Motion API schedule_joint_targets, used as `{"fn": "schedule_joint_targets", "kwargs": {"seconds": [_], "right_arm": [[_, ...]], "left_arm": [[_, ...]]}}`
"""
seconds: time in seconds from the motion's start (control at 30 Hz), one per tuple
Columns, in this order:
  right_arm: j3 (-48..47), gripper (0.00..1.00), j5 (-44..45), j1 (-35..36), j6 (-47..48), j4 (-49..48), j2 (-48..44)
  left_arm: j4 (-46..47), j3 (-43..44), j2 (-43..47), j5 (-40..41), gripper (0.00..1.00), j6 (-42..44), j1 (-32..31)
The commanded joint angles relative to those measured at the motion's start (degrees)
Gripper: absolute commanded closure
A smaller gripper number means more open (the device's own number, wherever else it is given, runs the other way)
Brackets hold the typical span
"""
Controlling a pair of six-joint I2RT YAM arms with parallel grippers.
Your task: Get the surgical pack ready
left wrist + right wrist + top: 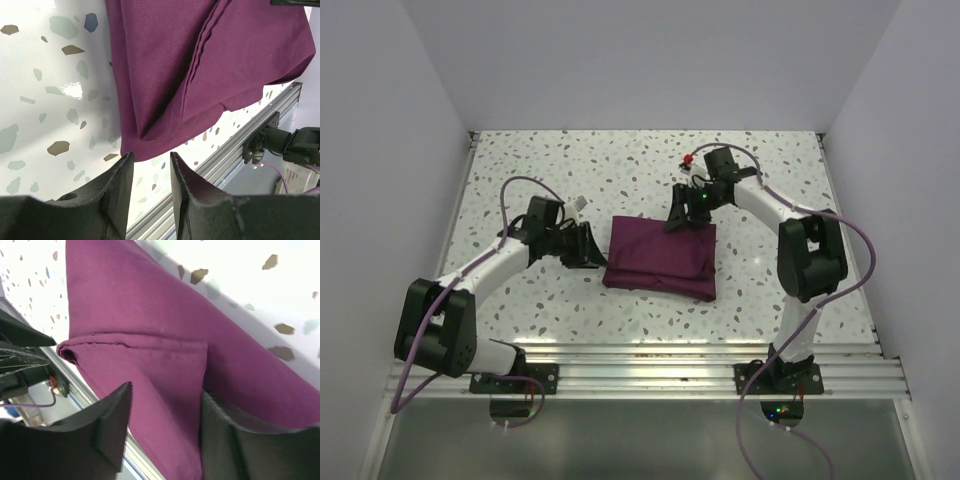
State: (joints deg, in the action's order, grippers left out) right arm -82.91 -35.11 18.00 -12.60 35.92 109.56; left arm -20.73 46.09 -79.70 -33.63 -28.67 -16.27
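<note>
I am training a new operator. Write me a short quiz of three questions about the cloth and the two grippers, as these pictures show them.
1. True or false: the surgical pack lies spread out as a single unfolded sheet.
2. In the top view, which gripper sits at the pack's left side? A) left gripper B) right gripper C) neither
3. Fill in: in the right wrist view, the right gripper's jaws stand ___, with purple cloth showing between them.

Key:
1. False. It is folded into a layered bundle.
2. A.
3. Open.
</note>
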Motion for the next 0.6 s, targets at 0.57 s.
{"fn": "schedule_joint_targets", "kwargs": {"seconds": [0.57], "right_arm": [[17.2, 0.81, -6.5, 14.7, -7.1, 3.9, -23.0]], "left_arm": [[-5.3, 6.7, 2.3, 1.7, 0.65, 0.4, 9.1]]}}
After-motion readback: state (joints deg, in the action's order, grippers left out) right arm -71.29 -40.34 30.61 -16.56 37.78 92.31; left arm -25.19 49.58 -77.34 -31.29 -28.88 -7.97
